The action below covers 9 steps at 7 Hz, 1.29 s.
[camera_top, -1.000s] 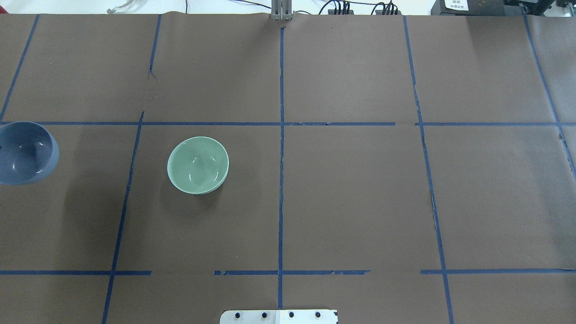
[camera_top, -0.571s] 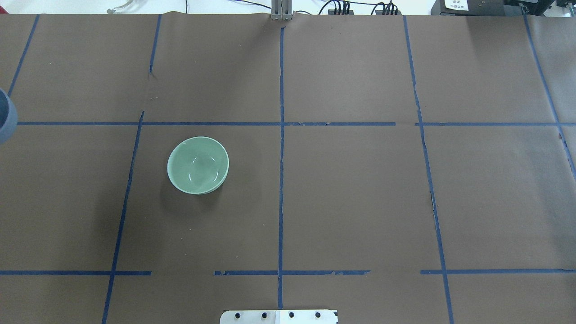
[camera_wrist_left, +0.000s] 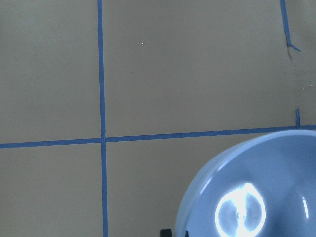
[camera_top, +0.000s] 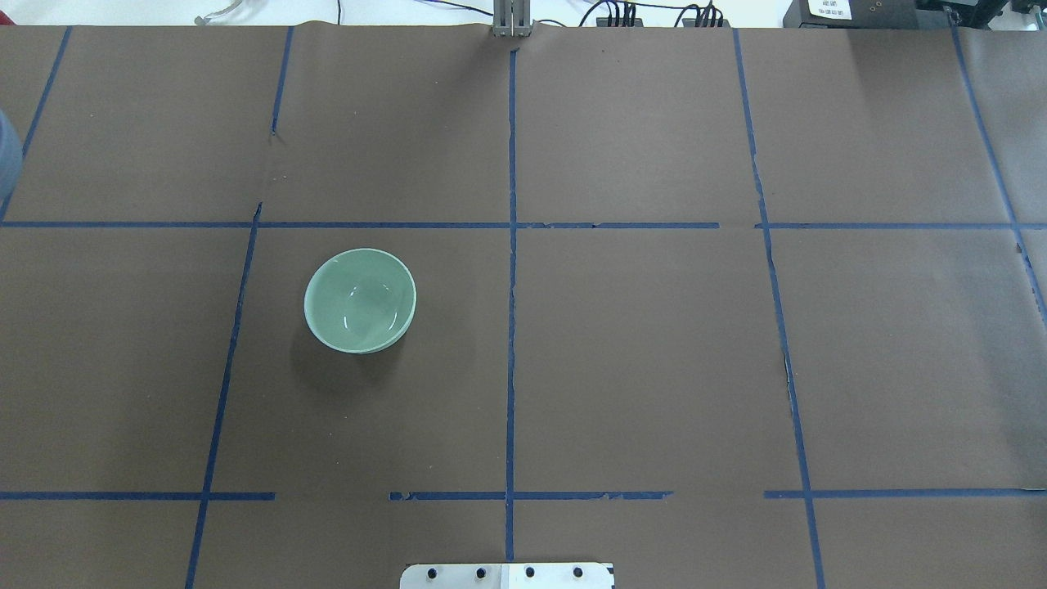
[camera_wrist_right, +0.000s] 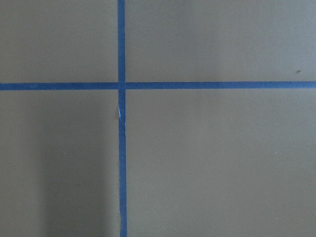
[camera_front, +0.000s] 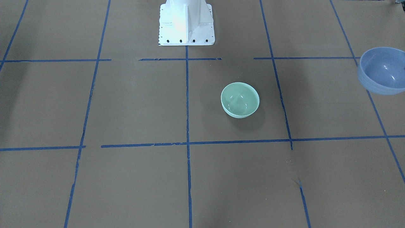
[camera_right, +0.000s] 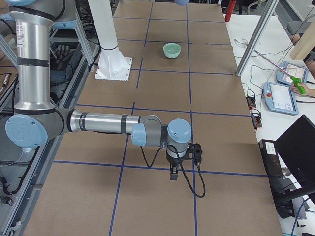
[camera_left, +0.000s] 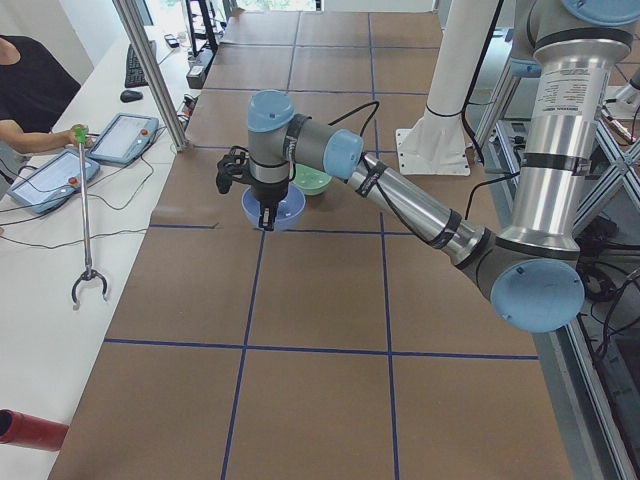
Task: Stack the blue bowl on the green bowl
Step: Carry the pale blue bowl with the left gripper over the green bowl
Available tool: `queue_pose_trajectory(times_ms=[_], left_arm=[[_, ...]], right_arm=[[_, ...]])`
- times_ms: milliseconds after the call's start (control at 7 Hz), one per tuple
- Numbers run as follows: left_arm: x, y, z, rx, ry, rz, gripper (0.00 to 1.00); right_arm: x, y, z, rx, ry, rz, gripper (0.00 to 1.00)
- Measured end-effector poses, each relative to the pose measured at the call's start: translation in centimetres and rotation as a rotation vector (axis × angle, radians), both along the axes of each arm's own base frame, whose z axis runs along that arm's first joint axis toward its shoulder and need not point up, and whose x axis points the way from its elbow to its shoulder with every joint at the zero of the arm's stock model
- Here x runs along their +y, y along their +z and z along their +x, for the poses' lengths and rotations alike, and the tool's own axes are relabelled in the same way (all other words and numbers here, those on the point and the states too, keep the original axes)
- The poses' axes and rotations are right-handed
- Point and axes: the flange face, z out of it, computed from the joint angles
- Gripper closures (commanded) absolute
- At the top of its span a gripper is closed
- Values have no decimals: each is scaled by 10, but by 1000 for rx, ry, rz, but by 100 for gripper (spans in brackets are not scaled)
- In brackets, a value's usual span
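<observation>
The blue bowl [camera_front: 383,70] hangs above the table at its left end, clear of the surface. Only a sliver of it shows at the overhead view's left edge [camera_top: 5,159]. My left gripper [camera_left: 266,220] grips its rim; the left wrist view shows the bowl [camera_wrist_left: 256,192] close up with a dark fingertip [camera_wrist_left: 166,232] at its edge. The green bowl [camera_top: 360,300] stands upright and empty on the table, apart from the blue one; it also shows in the front view [camera_front: 240,99]. My right gripper [camera_right: 173,175] points down over bare table far away; I cannot tell if it is open or shut.
The white robot base [camera_front: 186,23] stands at the table's near middle edge. Blue tape lines [camera_top: 511,270] divide the brown table cover into squares. An operator with a grabber stick [camera_left: 85,240] and tablets [camera_left: 125,138] is at a side bench beyond the far edge.
The blue bowl has moved toward the table's far side and further left, almost out of the overhead view. The green bowl has not moved.
</observation>
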Motion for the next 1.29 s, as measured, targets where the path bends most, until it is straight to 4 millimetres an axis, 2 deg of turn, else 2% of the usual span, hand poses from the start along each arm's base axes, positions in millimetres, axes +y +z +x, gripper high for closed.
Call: queue_pose_trajectory(times_ms=[286, 429, 857, 1286], left_arm=[[9, -47, 72, 89, -6, -63, 100], [13, -63, 112, 135, -7, -87, 100], [12, -77, 223, 223, 31, -158, 100], [29, -76, 308, 241, 38, -187, 100]], right_arm=[[0, 0, 0, -1, 0, 0, 0], [0, 0, 0, 0, 0, 0, 0], [0, 0, 0, 0, 0, 0, 0], [0, 0, 0, -1, 0, -1, 0]])
